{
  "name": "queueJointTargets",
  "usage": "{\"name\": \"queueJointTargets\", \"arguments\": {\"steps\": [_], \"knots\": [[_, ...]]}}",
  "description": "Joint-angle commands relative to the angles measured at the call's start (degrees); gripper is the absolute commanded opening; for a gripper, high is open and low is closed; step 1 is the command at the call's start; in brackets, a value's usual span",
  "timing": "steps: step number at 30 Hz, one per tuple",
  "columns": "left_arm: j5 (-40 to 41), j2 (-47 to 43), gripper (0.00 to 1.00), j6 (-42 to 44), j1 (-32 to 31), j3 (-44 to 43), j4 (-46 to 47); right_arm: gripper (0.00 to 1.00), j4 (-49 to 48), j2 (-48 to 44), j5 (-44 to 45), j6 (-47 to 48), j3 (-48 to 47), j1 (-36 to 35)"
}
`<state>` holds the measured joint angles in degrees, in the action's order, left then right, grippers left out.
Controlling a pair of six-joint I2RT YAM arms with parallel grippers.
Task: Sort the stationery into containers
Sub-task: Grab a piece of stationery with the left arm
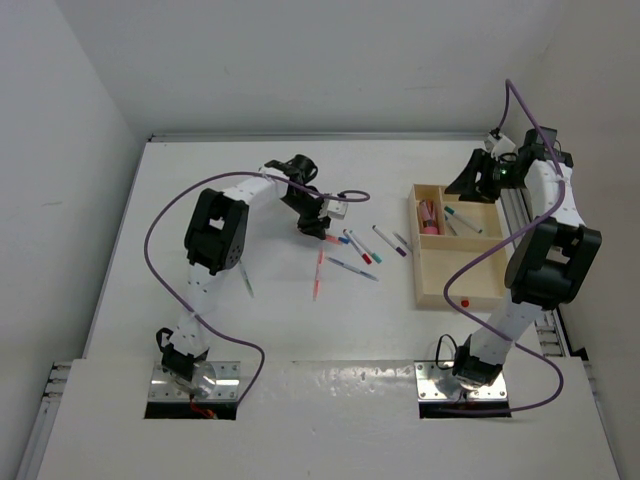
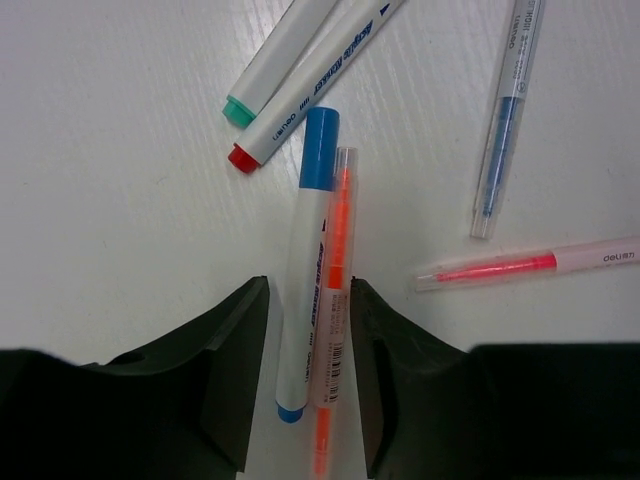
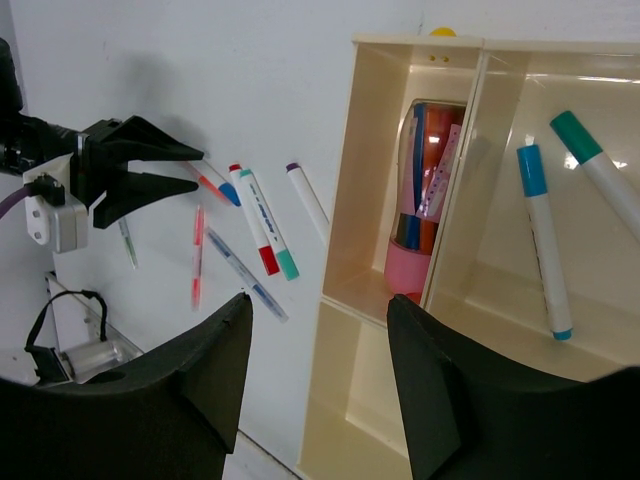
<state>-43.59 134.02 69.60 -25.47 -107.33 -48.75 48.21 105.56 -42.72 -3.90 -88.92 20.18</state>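
Observation:
My left gripper (image 2: 310, 290) (image 1: 312, 228) is open, low over the table. Its jaws straddle a white marker with a blue cap (image 2: 312, 240) and a clear orange-red pen (image 2: 341, 225) lying side by side; I see a gap at the left jaw. Beyond lie a teal-capped marker (image 2: 285, 50), a red-capped marker (image 2: 310, 90), a clear blue pen (image 2: 505, 110) and a clear pink pen (image 2: 520, 268). My right gripper (image 3: 318, 300) (image 1: 470, 183) is open and empty above the wooden tray (image 1: 418, 260). The tray holds a pink block with pens (image 3: 408, 265), a blue-capped marker (image 3: 545, 245) and a teal-capped marker (image 3: 600, 170).
A purple-capped marker (image 1: 390, 241) lies between the pens and the tray. A clear green pen (image 1: 246, 280) lies alone beside the left arm. A red dot (image 1: 464, 300) marks the tray's near rim. A rail (image 1: 515, 210) runs along the table's right edge.

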Motion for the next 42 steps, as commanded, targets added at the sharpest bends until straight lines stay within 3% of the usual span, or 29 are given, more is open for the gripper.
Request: {"name": "queueJointTargets", "arguments": {"steps": [1,25,34,42], "knots": [[-3.78,-0.24,0.46,0.97,-0.28,-2.45,-1.96,0.56,-0.22,-0.35,-1.84,0.91,-0.37,0.29],[-2.82,1.86,0.47,-1.75,0.16,-4.47,-0.03,0.56,0.75,0.08,-2.1,1.88,-0.02,0.29],[1.4,2.04,0.41,-6.75,-0.1,-3.32,4.54,0.56,0.31,0.09,-2.1,1.79,0.24,0.21],[-0.79,1.78,0.38,-5.97,0.07,-3.33,2.87,0.56,0.31,0.35,-2.1,1.35,-0.28,0.29]]}}
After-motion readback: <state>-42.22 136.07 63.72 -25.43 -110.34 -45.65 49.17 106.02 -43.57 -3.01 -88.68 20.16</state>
